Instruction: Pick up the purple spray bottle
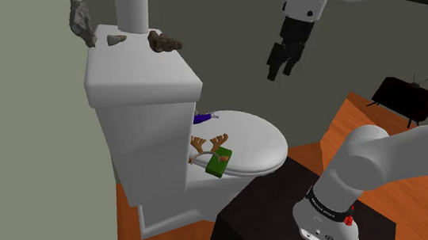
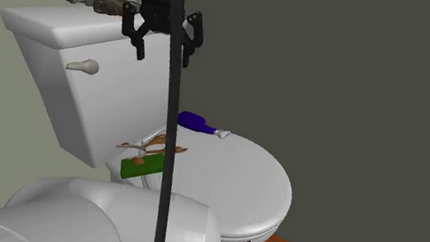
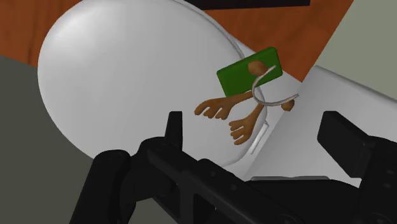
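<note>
- Two black fingers (image 2: 139,43) of the all-black gripper (image 2: 164,51) stand spread with nothing between them, at the top centre of the second exterior view.
- The small purple spray bottle (image 2: 195,121) with a pale nozzle lies on its side at the back of the closed white toilet lid (image 2: 256,185), mid-frame, well below the gripper.
- The step in hand looks like the approach. Next, the hand likely needs to descend and set its fingers across the bottle's body.
- In the shoulder view, the white toilet tank (image 1: 141,82) hides only the end of the bottle. A brown antler headband (image 1: 205,144) lies near it.
</note>
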Controlling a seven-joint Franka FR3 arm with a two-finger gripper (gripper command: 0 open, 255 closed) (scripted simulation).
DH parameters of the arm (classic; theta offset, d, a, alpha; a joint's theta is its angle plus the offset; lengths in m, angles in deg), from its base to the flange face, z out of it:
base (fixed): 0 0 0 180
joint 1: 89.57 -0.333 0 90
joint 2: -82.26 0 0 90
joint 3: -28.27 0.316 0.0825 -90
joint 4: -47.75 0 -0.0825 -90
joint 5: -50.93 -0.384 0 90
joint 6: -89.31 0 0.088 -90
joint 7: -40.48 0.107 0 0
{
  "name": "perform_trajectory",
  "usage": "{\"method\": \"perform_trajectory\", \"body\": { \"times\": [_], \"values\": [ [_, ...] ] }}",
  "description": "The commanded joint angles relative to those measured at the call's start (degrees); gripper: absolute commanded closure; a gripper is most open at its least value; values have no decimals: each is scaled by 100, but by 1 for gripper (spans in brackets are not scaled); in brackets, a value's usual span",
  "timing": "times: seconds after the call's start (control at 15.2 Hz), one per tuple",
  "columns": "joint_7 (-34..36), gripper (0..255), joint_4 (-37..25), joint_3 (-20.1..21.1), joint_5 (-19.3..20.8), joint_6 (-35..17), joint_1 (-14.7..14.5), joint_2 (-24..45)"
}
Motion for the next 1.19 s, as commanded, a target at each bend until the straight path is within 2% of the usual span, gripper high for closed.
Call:
{"method": "perform_trajectory", "body": {
  "times": [0.0,0.53,1.12],
  "values": [
    [0,0,0,0,0,0,0,0],
    [-1698,0,215,-836,390,-1187,-167,1148],
    [-3579,0,-283,-1558,396,-2331,-409,3020]
  ]
}}
